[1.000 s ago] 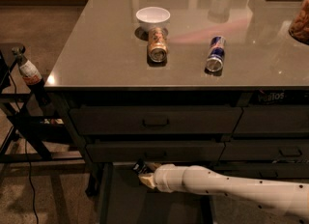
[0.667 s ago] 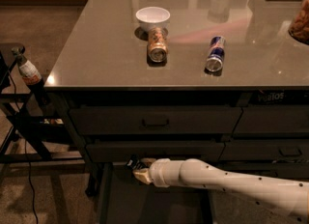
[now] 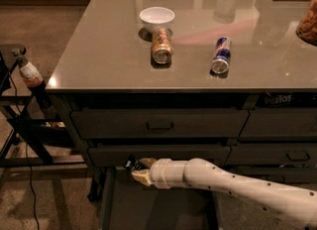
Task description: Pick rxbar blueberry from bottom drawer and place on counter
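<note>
The bottom drawer [image 3: 148,209] stands pulled open below the counter [image 3: 104,55], with its dark floor showing. My gripper [image 3: 137,170], at the end of the white arm that reaches in from the lower right, is above the drawer's back left part, just under the middle drawer's front. Its tan fingers are shut on the rxbar blueberry [image 3: 131,163], a small dark bar with white lettering that sticks out up and to the left of them. The bar is held clear of the drawer floor.
On the counter are a white bowl [image 3: 157,18], a brown can [image 3: 161,46] on its side and a blue-silver can [image 3: 221,55] on its side. Two shut drawers [image 3: 158,123] sit above the open one. A dark rack with a bottle [image 3: 30,73] stands at the left.
My gripper has moved left and slightly up above the open drawer, carrying the dark bar with it. The things on the counter have not moved.
</note>
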Available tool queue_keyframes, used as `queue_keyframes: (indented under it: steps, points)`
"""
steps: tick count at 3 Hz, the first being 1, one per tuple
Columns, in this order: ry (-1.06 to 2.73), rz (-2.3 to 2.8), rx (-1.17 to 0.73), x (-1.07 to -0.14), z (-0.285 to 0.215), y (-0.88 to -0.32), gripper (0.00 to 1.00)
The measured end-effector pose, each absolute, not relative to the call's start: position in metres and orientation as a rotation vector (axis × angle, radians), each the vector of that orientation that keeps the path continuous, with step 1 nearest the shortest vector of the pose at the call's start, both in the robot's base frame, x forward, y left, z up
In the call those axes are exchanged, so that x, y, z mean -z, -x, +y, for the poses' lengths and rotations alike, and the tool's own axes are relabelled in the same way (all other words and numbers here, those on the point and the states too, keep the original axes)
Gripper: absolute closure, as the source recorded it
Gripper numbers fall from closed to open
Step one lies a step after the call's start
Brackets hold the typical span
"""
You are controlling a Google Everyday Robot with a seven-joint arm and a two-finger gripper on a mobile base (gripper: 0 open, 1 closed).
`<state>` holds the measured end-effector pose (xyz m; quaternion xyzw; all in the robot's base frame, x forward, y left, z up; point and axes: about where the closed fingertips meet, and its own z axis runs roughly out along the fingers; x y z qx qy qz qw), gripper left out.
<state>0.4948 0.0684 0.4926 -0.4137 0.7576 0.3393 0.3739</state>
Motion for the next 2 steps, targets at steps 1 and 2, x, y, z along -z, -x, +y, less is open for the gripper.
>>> queue_keyframes:
  steps: [1, 2]
  points:
    - [1.097, 1.907, -0.850, -0.528, 0.077, -0.499, 1.00]
    - [1.139, 1.879, -0.821, -0.569, 0.086, -0.502, 1.00]
